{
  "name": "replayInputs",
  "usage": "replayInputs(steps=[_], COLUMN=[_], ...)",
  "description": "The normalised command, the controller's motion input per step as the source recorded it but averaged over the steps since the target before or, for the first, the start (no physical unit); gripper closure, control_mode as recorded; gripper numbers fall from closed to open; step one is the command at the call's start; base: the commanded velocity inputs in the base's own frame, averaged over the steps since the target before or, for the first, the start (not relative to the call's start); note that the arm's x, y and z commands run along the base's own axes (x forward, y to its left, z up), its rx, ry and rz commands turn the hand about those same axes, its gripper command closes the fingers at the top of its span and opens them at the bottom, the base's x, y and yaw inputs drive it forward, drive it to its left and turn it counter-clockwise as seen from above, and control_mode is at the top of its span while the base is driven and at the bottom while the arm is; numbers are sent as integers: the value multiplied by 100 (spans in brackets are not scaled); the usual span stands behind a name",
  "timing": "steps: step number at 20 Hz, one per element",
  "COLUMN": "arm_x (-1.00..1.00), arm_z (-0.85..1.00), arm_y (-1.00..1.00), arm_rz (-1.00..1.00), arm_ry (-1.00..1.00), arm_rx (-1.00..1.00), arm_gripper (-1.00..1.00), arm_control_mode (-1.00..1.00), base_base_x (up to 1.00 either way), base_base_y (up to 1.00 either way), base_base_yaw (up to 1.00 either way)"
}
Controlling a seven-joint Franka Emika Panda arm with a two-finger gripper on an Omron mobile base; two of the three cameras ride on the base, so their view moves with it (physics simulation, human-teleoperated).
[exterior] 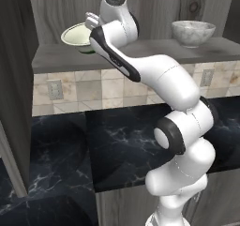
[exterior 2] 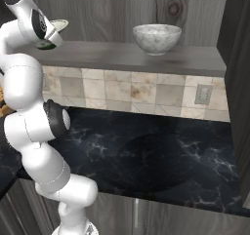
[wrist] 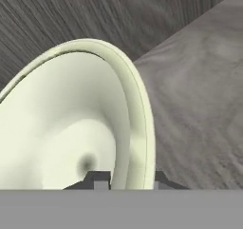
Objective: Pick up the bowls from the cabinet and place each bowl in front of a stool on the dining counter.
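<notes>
Shown tilted, the cream bowl (exterior: 76, 35) is seen at the left end of the cabinet shelf (exterior: 56, 58), its mouth turned partly sideways and upward rather than straight up — in the left base view the open face is presented toward the camera, with a green-marked foot (exterior: 86, 50) visible low at its right. Being round, the bowl offers no long axis; only the lean of its rim is to be read. In the hand view the rim (wrist: 137, 123) is seen edge-on as a pale, glossy arc with a smooth, shaded interior (wrist: 71, 142).

The gripper (wrist: 126, 178) is set across this rim: one dark fingertip (wrist: 98, 178) is seen inside the bowl and the other (wrist: 160, 177) outside its wall. The jaws are drawn narrow, with the rim held between them. In the right base view the bowl (exterior 2: 58, 25) is largely covered by the hand.

The marble bowl (exterior: 193, 32) is seen upright on the same shelf, well apart to the right, mouth up, its surface mottled grey and white. The shelf and back panel (exterior: 61, 9) are grey-brown wood grain. Below are a tiled backsplash (exterior: 93, 89) and a black, white-veined countertop (exterior: 117, 145).
</notes>
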Motion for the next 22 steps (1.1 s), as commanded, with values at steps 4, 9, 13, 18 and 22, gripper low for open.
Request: replayInputs(steps=[4, 9, 13, 18, 22], arm_x=[0, -32, -96, -100, -100], arm_z=[0, 0, 1, 4, 7], arm_y=[0, -11, -43, -62, -85], arm_rz=[0, -1, -4, -7, -9], arm_ry=[0, -3, -12, -11, -13], arm_rx=[0, 0, 0, 1, 12], arm_gripper=[100, 100, 100, 100, 100], arm_control_mode=[-100, -100, -100, -100, -100], base_base_x=[0, 0, 0, 0, 0], base_base_y=[0, 0, 0, 0, 0], base_base_yaw=[0, 0, 0, 0, 0])
